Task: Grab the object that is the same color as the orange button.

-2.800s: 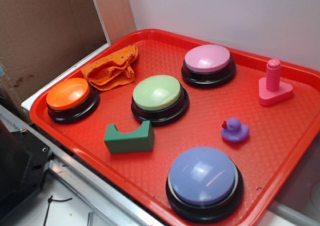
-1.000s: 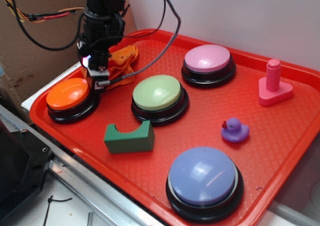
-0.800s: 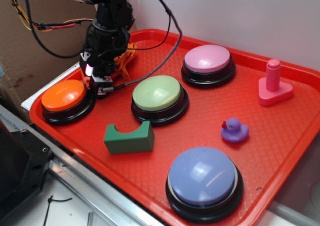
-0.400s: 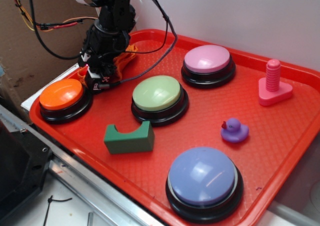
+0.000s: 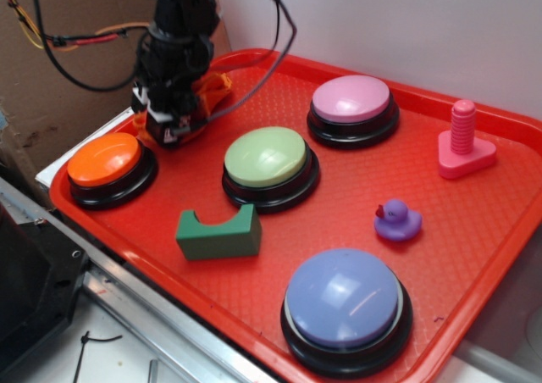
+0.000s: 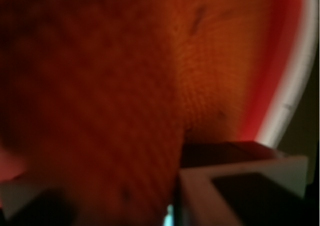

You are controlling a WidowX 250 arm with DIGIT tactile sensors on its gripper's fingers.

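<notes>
The orange rag (image 5: 213,89) sits at the back left corner of the red tray (image 5: 474,230), just behind the orange button (image 5: 105,159), and only a few folds of it peek out beside the arm. The tool (image 5: 169,127) is right down on top of it, low at the tray floor. In the wrist view wrinkly orange cloth (image 6: 110,86) fills nearly everything, blurred and very close, with the tray's rim (image 6: 287,81) curving at the right. So the reach looks done and the right thing is chosen; what's left is a lift, once the pinch is sure. Whether the tool is spread or already pinched on the rag, I can't tell: its tips are buried behind the arm in one view and out of focus in the other. The green button (image 5: 266,157) stands near, untouched.
</notes>
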